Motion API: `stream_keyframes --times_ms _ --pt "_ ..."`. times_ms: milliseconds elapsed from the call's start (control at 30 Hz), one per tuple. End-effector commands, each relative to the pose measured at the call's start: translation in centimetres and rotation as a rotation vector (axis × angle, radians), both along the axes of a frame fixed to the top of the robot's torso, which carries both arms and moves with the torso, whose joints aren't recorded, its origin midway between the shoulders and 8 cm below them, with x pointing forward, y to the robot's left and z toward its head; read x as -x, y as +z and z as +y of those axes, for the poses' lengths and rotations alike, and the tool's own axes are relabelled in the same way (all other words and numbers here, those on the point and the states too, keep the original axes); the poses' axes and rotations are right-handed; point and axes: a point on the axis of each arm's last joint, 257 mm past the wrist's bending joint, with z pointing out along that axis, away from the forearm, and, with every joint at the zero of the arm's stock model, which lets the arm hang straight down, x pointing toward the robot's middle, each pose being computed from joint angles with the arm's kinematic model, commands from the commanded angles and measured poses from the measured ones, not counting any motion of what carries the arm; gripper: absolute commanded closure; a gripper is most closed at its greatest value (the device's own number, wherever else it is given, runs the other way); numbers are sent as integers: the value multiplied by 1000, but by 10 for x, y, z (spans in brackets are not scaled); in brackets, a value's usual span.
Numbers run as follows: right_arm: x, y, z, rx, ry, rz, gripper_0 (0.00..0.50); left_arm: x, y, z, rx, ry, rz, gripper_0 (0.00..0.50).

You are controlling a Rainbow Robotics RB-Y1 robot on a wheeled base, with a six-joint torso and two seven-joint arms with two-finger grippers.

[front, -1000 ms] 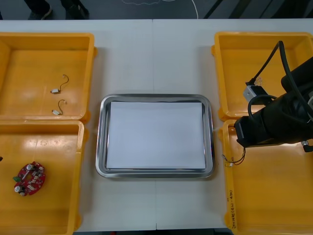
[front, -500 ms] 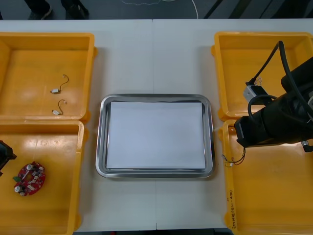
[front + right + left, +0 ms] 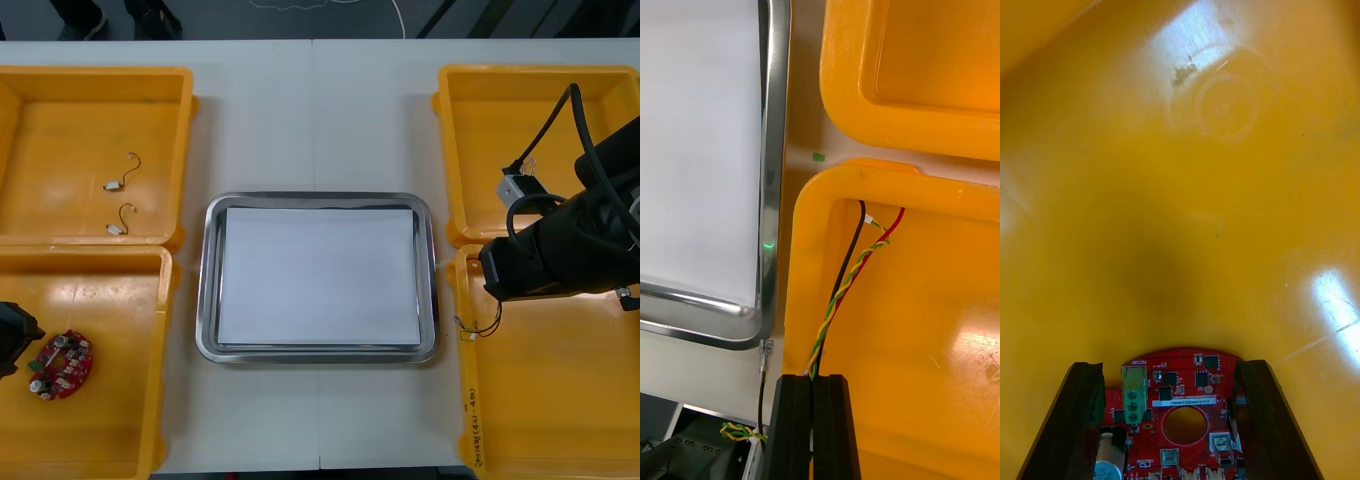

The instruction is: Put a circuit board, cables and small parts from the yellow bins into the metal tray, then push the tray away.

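My left gripper [image 3: 1171, 367] is open astride the board [image 3: 62, 365], at the left edge of the near-left bin [image 3: 110, 420]; my right gripper [image 3: 814, 379] is clamped on the cable [image 3: 842, 289] in the far-left corner of the near-right bin [image 3: 940, 337], beside the tray [image 3: 205, 290].

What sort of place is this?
Probably an electronics kitting bench: yellow bins flank a metal tray, the left gripper straddles a round red circuit board, the right gripper, jaws shut, pinches a red and yellow cable.
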Motion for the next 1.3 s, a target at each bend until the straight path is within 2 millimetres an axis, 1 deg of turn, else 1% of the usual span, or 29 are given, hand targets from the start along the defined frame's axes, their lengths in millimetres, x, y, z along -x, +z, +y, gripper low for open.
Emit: stream_keyframes --times_ms 33,200,533,1300 --pt "-2 12 12 0 38 -40 500 14 -17 -8 15 -16 20 0" --pt "-2 12 12 0 38 -40 500 19 -21 -9 13 -24 30 0" --pt "-2 12 12 0 38 -40 500 21 -24 -7 7 -30 25 0" --pt "-3 12 11 2 29 -42 500 22 -34 -12 -1 -50 39 6"
